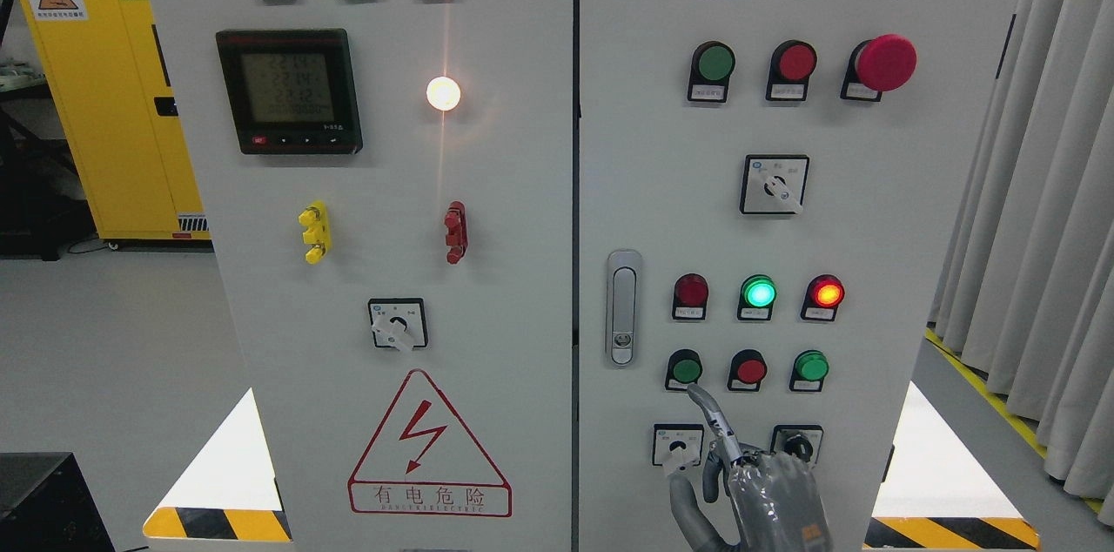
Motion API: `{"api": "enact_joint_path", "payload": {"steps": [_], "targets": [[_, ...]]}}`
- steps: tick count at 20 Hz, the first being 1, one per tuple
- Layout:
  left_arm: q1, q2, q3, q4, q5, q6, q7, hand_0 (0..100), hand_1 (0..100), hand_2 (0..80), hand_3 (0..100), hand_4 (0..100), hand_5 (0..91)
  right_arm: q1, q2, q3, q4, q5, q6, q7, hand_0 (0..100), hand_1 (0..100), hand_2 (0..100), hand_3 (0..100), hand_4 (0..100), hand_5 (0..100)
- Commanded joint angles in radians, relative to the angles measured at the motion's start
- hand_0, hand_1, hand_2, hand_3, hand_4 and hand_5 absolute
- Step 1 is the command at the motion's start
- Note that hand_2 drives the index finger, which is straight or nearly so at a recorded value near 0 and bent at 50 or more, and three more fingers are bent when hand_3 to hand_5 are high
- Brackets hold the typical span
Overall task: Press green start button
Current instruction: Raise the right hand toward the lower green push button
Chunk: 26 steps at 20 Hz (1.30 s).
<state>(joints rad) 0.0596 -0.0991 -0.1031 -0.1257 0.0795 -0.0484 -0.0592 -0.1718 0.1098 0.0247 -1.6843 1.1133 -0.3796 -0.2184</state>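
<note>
At far left stands a yellow cabinet (96, 90). The left door (392, 186) carries a meter (289, 90), a lit white lamp (443, 93) at its 3 o'clock, and a red warning triangle (428, 447) low down. On the right door (783, 221), beside the handle (623, 308), the green button (686, 369) sits leftmost in the lower button row (a red button (748, 370) next to it). The right hand (757, 482), at the button's 5 o'clock, points one extended finger (707, 407), tip just below the button; remaining fingers curled, holding nothing.

The red triangle warning sign (428, 447) on the cabinet reads "有电危险".
</note>
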Motion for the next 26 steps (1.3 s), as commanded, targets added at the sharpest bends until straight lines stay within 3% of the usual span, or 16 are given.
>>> {"api": "enact_joint_path", "payload": {"steps": [1, 26], "targets": [[0.0, -0.001, 0.0, 0.0, 0.0, 0.001, -0.001, 12, 56, 0.0, 0, 0, 0.0, -0.037, -0.002, -0.002, 0.089, 0.0, 0.002, 0.001, 62, 91, 0, 90, 98, 100], [0.0, -0.001, 0.0, 0.0, -0.001, 0.001, -0.001, 12, 56, 0.0, 0, 0, 0.0, -0.092, -0.001, 0.009, 0.178, -0.007, 0.004, 0.004, 65, 90, 0, 91, 98, 100]]}}
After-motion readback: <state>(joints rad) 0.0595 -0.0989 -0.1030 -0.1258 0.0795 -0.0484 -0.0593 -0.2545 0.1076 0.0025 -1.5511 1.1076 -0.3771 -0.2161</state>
